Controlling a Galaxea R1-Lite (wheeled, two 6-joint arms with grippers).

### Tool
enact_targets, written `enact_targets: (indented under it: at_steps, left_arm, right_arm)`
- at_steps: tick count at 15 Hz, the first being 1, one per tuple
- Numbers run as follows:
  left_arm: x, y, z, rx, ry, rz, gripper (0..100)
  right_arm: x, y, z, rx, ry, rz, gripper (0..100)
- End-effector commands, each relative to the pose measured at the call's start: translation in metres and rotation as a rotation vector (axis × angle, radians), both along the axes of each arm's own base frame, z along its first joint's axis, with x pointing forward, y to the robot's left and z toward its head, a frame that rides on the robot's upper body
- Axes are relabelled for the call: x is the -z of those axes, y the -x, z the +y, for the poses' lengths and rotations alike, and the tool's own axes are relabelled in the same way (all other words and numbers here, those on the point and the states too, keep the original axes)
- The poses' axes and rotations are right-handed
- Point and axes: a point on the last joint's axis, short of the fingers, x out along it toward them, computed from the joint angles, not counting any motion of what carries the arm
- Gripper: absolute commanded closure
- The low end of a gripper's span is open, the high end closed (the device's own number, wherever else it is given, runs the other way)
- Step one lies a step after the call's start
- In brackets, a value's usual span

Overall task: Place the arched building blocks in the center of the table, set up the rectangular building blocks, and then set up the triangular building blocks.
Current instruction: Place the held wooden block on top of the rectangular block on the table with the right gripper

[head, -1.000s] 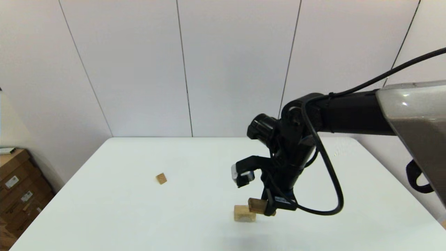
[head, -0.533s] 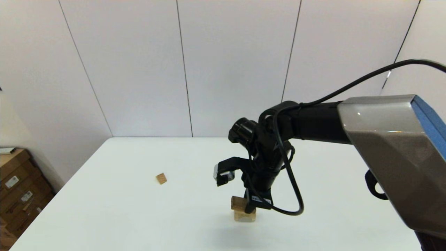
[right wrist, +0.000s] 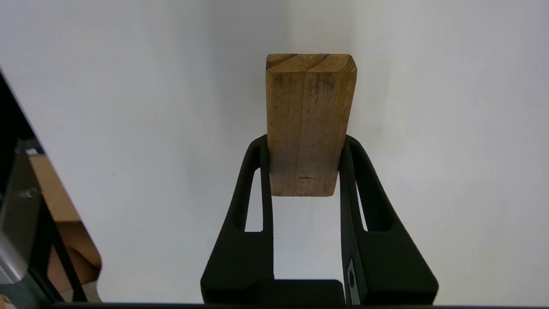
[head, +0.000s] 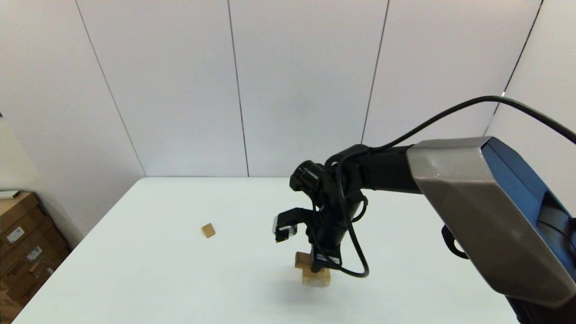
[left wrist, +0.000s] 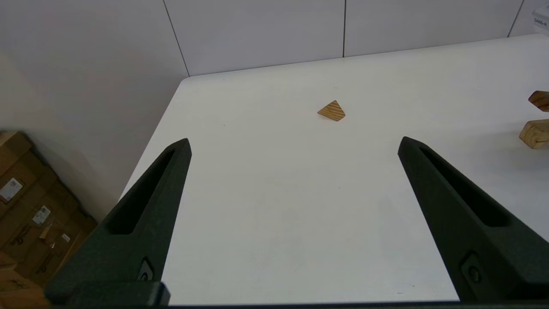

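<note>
Right gripper shifted left, jaws clenching rectangular block over arch block; wedge apart.

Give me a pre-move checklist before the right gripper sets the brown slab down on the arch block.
1. Right gripper clamped on the rectangular block: ok.
2. Arch block on the table, near the middle: ok.
3. Rectangular block above the arch block: ok in the head view; whether they touch, cannot tell.
4. Slab square to the arch: cannot tell.
5. Triangular block well away from the stack: ok.
6. Left gripper open, off to the side: ok.
</note>
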Motion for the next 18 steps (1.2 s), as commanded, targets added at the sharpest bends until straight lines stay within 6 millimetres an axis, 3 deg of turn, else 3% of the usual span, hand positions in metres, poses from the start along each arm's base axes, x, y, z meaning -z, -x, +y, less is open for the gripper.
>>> enact_targets:
  at_steps: [1, 18]
  left_arm:
    - [0.0, 0.0, 0.0, 0.0, 0.0, 0.0, 0]
    - [0.0, 0.0, 0.0, 0.0, 0.0, 0.0, 0]
  right_arm:
    - [0.001, 0.0, -0.001, -0.039, 0.042, -0.029, 100]
    - [0.018, 0.001, 0.002, -0.086, 0.11, -0.024, 100]
